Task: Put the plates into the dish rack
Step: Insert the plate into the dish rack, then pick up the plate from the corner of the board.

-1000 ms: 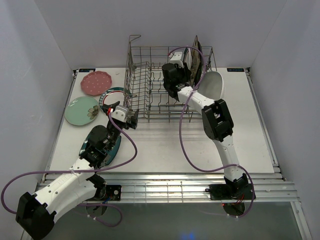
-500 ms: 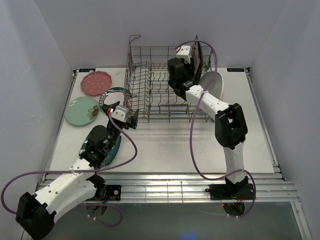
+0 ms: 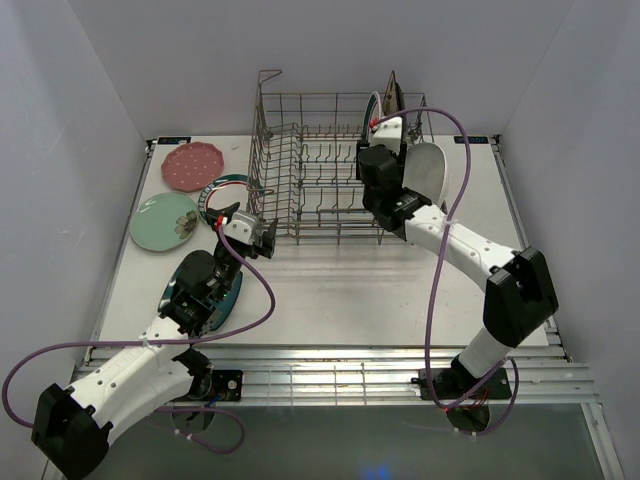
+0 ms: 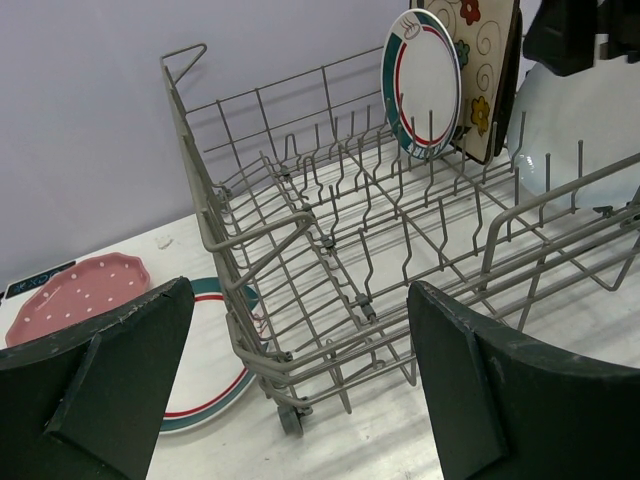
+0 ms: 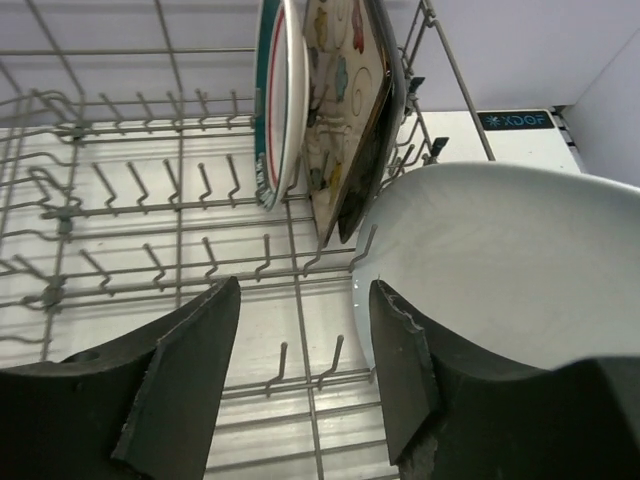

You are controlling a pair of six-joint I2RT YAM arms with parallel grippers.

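The grey wire dish rack (image 3: 310, 175) stands at the back of the table. At its right end a teal-and-red-rimmed round plate (image 5: 275, 100) and a floral square plate (image 5: 345, 110) stand upright between tines. A white oval plate (image 3: 430, 170) leans at the rack's right side. My right gripper (image 5: 300, 360) hangs open over the rack's right part, empty, with the white plate just right of one finger. My left gripper (image 4: 300, 380) is open and empty before the rack's left corner. On the table lie a pink dotted plate (image 3: 192, 166), a mint green plate (image 3: 165, 221) and another rimmed round plate (image 4: 210, 350).
A teal square plate (image 3: 228, 292) lies under my left arm near the front left. The rack's tall wire sides (image 4: 215, 230) and upright tines (image 5: 205, 185) are below my right gripper. Purple cables (image 3: 435, 250) loop off both arms. White walls enclose the table.
My right gripper has opened wider and risen over the rack's right part, near the white oval plate. The left arm has not moved.
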